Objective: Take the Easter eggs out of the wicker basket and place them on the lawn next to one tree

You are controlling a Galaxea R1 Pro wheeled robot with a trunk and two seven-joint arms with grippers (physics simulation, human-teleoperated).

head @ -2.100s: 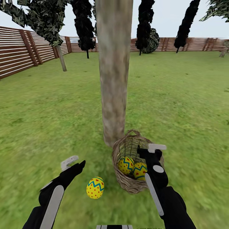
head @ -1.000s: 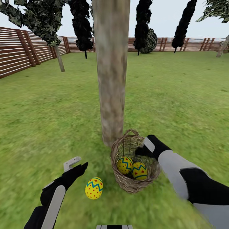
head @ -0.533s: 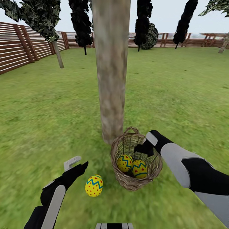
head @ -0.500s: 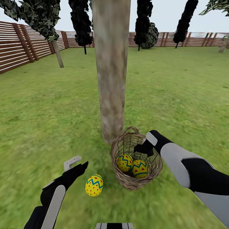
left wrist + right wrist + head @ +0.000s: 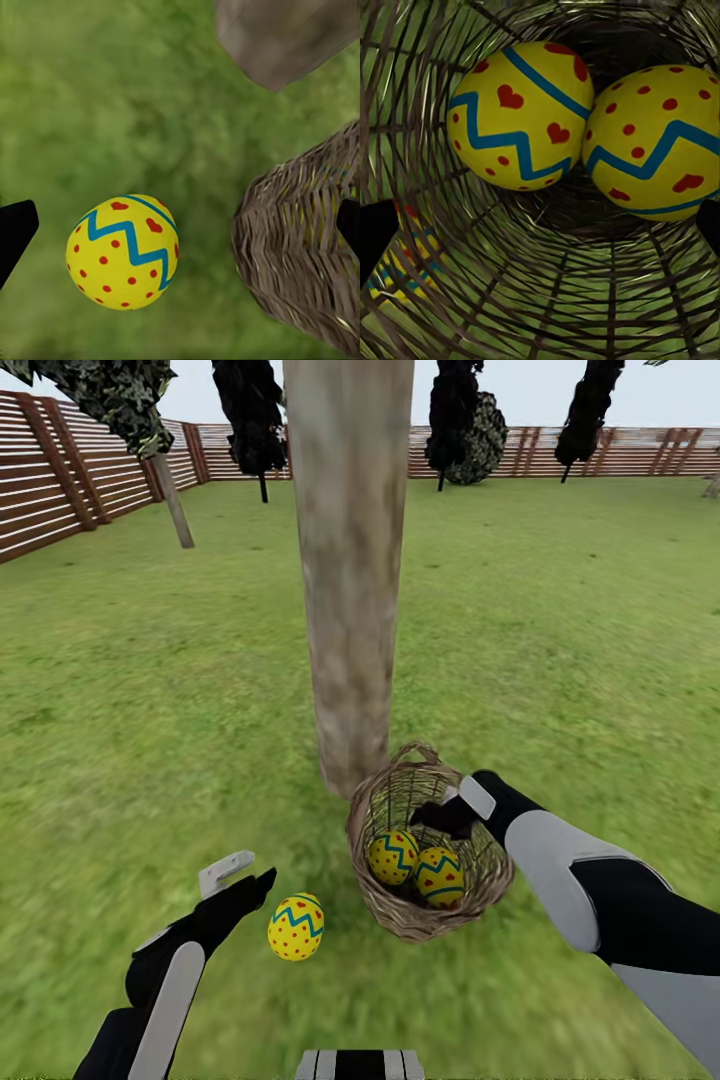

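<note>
Tree trunk (image 5: 350,590) crowds the basket (image 5: 400,905) where your spread right gripper (image 5: 432,818) faces two eggs (image 5: 394,857).

Basket (image 5: 420,920) mouth unobstructed, right claw (image 5: 432,818) at rim; trunk (image 5: 350,590) blocks frame centre; lawn (image 5: 120,740) left open.

- tree (image 5: 350,580): trunk cut off by top edge in head view, crown unseen; base partly behind wicker basket (image 5: 425,920) rim.
- right pincer (image 5: 432,818): fingertips dip into the basket, opening can't be judged in head view; right wrist view has dark tips clipped at both side edges.
- third egg (image 5: 394,262): seen through the weave, blurred, in right wrist view; plain on the grass in head view.
- left pincer (image 5: 240,875): gap unclear in head view.
</note>
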